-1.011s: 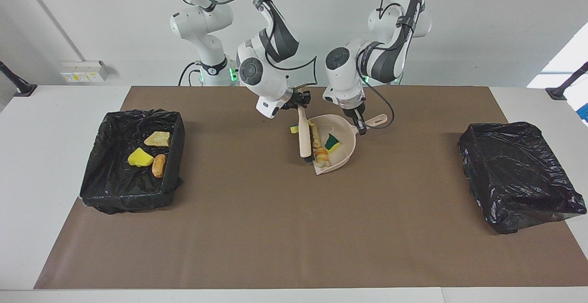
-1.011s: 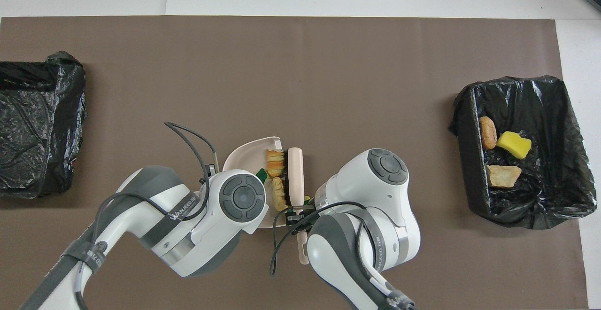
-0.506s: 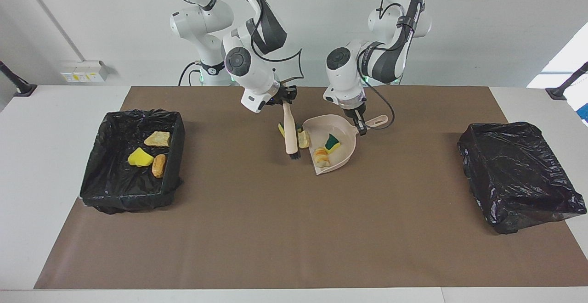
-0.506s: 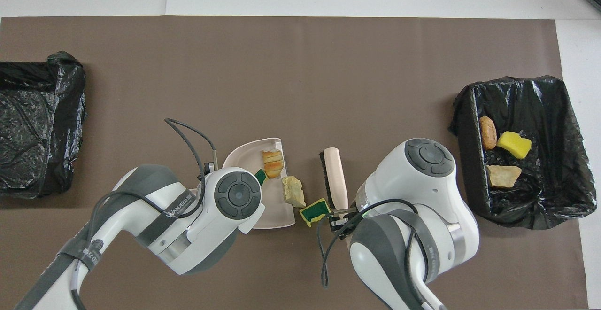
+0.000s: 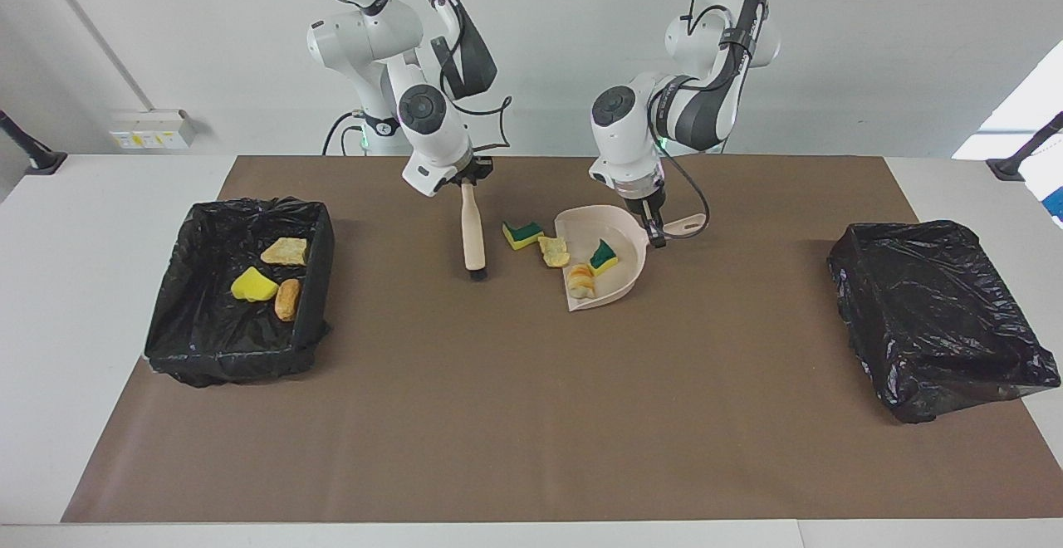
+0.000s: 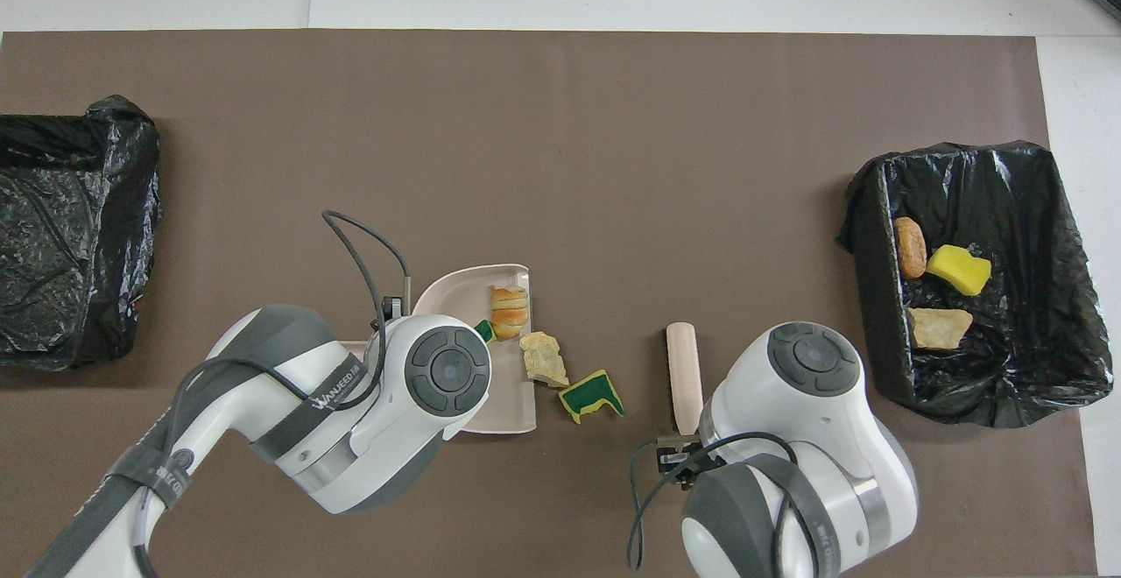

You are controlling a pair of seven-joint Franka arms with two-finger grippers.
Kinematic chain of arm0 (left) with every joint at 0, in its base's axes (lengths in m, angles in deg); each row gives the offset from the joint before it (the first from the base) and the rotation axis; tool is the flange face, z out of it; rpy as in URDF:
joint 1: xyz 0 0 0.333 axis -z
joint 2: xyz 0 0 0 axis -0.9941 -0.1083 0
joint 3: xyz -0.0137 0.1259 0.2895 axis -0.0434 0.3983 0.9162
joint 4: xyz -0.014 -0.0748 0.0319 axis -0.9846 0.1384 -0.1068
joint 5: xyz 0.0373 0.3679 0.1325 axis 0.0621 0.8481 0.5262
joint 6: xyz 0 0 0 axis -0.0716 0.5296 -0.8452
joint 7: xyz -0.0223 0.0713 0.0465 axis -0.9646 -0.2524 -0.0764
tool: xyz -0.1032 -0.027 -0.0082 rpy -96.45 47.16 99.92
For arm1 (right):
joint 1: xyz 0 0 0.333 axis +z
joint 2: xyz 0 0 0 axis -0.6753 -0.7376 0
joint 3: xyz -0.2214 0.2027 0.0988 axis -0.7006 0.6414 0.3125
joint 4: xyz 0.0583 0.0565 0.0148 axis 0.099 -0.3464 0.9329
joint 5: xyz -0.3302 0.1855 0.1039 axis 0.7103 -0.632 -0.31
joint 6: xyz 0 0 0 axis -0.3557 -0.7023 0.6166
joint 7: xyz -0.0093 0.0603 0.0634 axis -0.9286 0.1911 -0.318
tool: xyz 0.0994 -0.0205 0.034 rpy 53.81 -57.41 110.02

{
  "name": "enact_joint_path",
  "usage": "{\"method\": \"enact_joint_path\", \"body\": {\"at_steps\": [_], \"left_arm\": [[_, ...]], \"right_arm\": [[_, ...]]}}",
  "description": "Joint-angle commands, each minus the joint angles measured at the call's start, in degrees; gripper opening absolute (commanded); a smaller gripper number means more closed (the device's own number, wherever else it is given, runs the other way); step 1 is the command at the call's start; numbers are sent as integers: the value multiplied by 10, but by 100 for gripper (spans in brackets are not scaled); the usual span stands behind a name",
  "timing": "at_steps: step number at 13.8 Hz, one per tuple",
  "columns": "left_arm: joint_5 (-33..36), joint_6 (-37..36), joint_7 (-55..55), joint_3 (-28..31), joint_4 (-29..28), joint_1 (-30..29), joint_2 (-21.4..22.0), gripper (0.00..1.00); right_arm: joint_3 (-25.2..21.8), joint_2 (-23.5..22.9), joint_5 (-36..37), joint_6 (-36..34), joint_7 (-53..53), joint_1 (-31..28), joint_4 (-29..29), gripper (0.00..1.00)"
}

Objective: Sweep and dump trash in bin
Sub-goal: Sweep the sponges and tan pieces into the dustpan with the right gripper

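The right gripper, upper centre, clamped the brush; the left gripper pinched the dustpan. Two scraps lay at its mouth; a low, flat stroke would best push them inside.

Lower half of facing view: bare brown mat, wide passage. Centre top crowded: dustpan, brush, sponge chunk, beige wad close together. Black-lined bins block left edge and right edge.
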Motion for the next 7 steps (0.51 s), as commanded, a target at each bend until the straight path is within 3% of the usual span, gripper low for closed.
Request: {"method": "enact_joint_path", "body": {"at_steps": [1, 3, 7], "left_arm": [[7, 1, 19, -2, -24, 5, 23, 0], [7, 1, 19, -5, -40, 9, 34, 0], [5, 1, 24, -6, -39, 5, 31, 0]], "right_arm": [[6, -1, -24, 73, -102, 59, -35, 0], [6, -37, -55, 119, -107, 74, -22, 0], [11, -105, -147, 127, -71, 109, 86, 0]]}}
